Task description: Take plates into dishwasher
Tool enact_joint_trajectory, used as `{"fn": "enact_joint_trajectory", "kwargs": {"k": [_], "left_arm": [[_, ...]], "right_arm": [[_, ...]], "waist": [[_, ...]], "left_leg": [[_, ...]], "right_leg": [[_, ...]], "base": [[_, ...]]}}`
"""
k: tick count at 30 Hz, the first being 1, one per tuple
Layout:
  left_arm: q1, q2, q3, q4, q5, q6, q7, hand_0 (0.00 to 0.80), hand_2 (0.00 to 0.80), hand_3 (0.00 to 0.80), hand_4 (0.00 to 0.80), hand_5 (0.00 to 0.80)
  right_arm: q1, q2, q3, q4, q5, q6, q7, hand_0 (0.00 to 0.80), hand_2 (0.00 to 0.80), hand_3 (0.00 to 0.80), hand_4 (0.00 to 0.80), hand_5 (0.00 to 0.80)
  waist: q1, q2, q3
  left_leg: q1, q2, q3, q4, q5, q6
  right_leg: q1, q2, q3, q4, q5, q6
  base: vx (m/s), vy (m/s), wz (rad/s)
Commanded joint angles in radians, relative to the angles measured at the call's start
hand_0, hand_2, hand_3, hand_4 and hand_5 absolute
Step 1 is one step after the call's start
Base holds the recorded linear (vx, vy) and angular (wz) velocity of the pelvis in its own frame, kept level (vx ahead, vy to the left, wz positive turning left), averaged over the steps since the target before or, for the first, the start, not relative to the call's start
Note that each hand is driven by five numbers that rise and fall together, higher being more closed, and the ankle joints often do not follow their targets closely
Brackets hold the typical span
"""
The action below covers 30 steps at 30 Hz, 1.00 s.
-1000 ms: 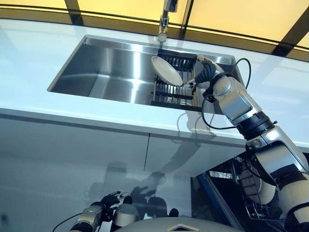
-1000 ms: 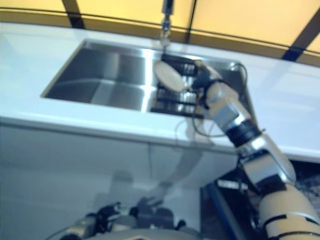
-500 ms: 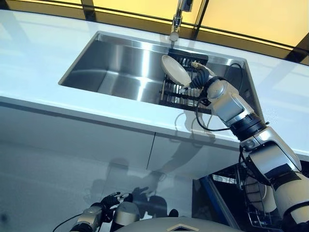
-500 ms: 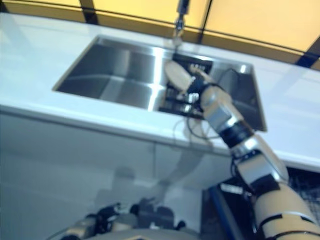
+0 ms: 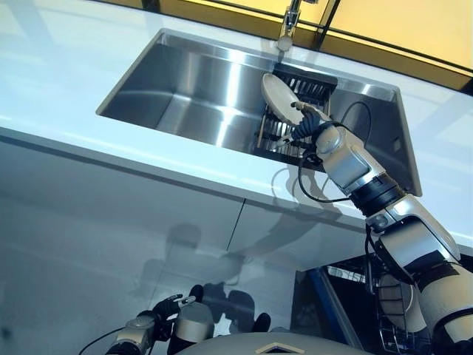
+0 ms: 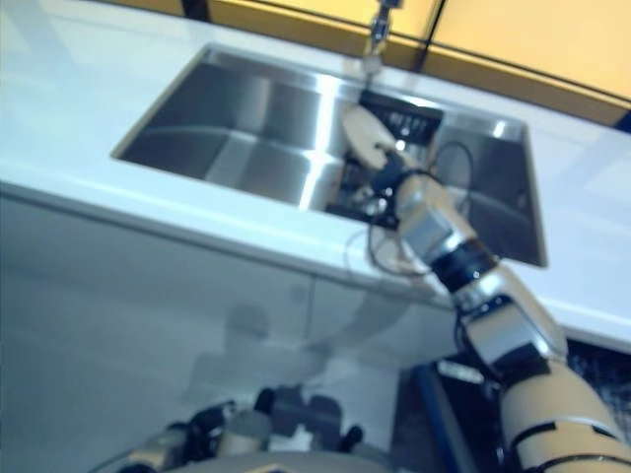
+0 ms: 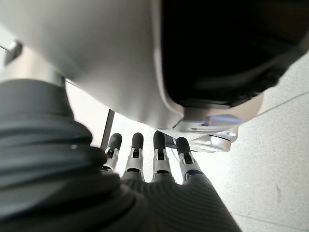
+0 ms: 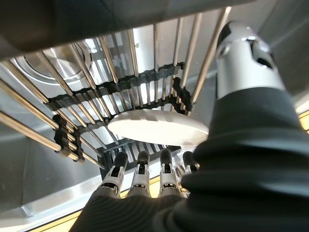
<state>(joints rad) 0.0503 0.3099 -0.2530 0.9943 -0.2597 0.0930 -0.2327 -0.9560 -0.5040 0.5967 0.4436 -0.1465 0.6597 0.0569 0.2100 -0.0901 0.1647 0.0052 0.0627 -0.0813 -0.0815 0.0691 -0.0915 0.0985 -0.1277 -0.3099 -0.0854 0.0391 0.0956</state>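
Right hand (image 5: 309,124) is reaching into the sink (image 5: 185,89), and you're seeing its fingers (image 8: 140,169) lying straight under the white plate (image 5: 279,97), thumb up beside the rim, so it's open, not yet touching, not curled round it. That plate is sitting tilted on edge in the dish rack (image 5: 295,111), which is made of thin metal rods with black ribbed crossbars, at the right end of the brushed steel basin, just below the faucet (image 5: 288,26). You're getting no readable print anywhere. Glossy white countertop (image 5: 74,66) is wrapping the sink, with smooth white cabinet fronts below. Left hand (image 5: 159,314) is hanging low by the floor, fingers (image 7: 136,150) straight, holding nothing. Wire dishwasher basket (image 5: 392,310) is showing at lower right with a pale plate in it
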Motion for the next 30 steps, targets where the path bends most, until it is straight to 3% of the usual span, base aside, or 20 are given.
{"fn": "enact_joint_trajectory", "kwargs": {"k": [1, 17, 30], "left_arm": [[-0.040, 0.022, -0.036, -0.010, -0.043, -0.023, 0.013, 0.000, 0.000, 0.000, 0.000, 0.000], [-0.050, 0.045, -0.065, -0.042, -0.090, -0.041, 0.013, 0.000, 0.000, 0.000, 0.000, 0.000], [-0.030, 0.042, -0.078, -0.056, -0.101, -0.034, 0.005, 0.000, 0.000, 0.000, 0.000, 0.000]], "right_arm": [[-0.128, -0.070, 0.025, 0.028, -0.060, 0.014, -0.063, 0.000, 0.000, 0.000, 0.000, 0.000], [-0.261, -0.188, 0.024, 0.095, -0.039, 0.023, -0.111, 0.000, 0.000, 0.000, 0.000, 0.000], [-0.333, -0.229, 0.033, 0.165, -0.026, -0.006, -0.107, 0.000, 0.000, 0.000, 0.000, 0.000]], "waist": [[0.031, -0.001, 0.026], [0.035, 0.029, 0.087], [0.048, 0.050, 0.077]], "left_leg": [[-0.024, 0.002, 0.041, -0.004, -0.015, 0.024], [-0.086, -0.007, 0.017, -0.003, -0.001, 0.030], [-0.084, -0.016, 0.001, -0.002, -0.001, 0.029]], "right_leg": [[-0.014, -0.068, 0.021, 0.043, 0.011, 0.050], [-0.082, -0.076, 0.031, 0.063, 0.012, 0.048], [-0.076, -0.094, 0.018, 0.071, 0.005, 0.052]], "base": [[-0.063, -0.029, 0.09], [-0.007, -0.007, 0.03], [0.029, 0.023, 0.01]]}}
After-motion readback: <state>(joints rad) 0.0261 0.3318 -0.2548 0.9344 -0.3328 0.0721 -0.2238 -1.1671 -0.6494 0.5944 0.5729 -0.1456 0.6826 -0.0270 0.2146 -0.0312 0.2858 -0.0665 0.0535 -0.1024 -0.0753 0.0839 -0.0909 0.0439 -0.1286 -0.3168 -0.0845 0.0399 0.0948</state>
